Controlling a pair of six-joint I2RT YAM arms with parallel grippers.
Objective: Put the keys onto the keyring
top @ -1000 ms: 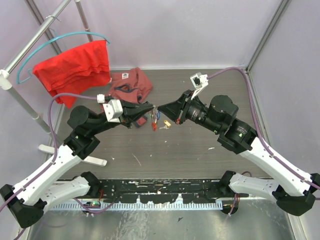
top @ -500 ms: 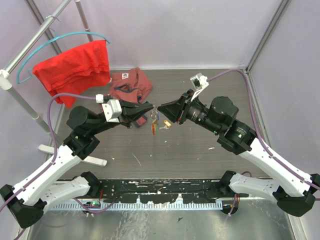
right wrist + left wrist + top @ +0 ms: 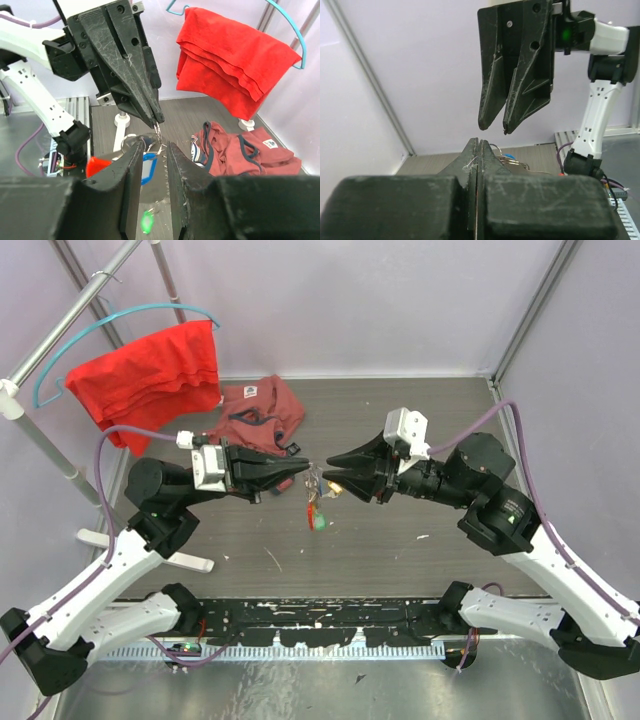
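Observation:
My left gripper (image 3: 300, 468) is shut on the thin silver keyring (image 3: 314, 481) and holds it above the table. In the right wrist view the left gripper (image 3: 156, 117) pinches the ring's chain. The ring (image 3: 131, 142), a blue-headed key (image 3: 148, 167) and the red oval tag (image 3: 97, 165) hang below it. A green-headed key (image 3: 318, 522) hangs at the bottom of the bunch, blurred in the right wrist view (image 3: 146, 222). My right gripper (image 3: 326, 470) is open and empty, its fingers either side of the hanging ring (image 3: 152, 150). The left wrist view shows the shut left gripper (image 3: 477, 144) under the open right gripper (image 3: 495, 127).
A bright red cloth (image 3: 150, 370) hangs on a blue hanger on the rack at back left. A dull red garment (image 3: 260, 410) lies on the table behind the grippers. The rack's white foot (image 3: 190, 562) lies at left. Enclosure walls close the back and sides.
My right gripper has opened. The green-headed key still hangs with the bunch. The left gripper still holds the keyring.

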